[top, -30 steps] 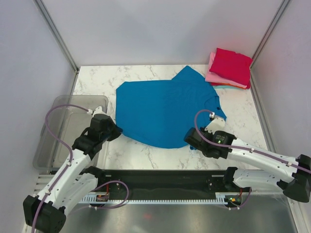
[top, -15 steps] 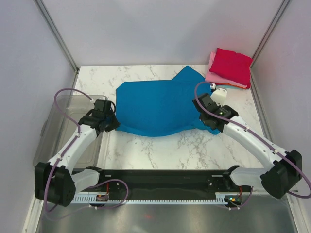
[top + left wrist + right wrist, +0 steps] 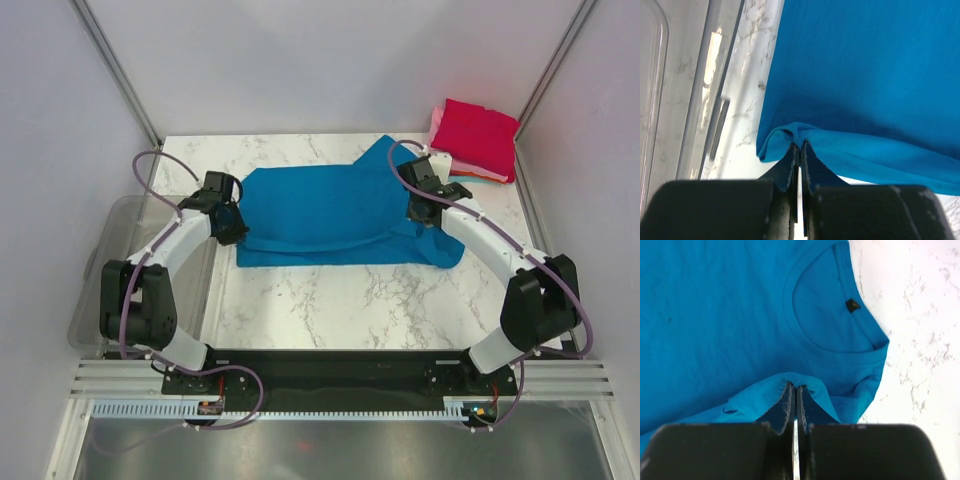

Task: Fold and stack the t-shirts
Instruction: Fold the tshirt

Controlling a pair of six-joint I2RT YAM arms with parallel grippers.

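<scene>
My left claw and right claw, clamped on the shirt, have carried its near side toward the far edge; first fold looks half done.

Lab booth: white walls, marble table

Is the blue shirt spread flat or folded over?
Partly folded: the left pincer and right pincer pinch the blue t-shirt, its near edge doubled over the rest.
</scene>
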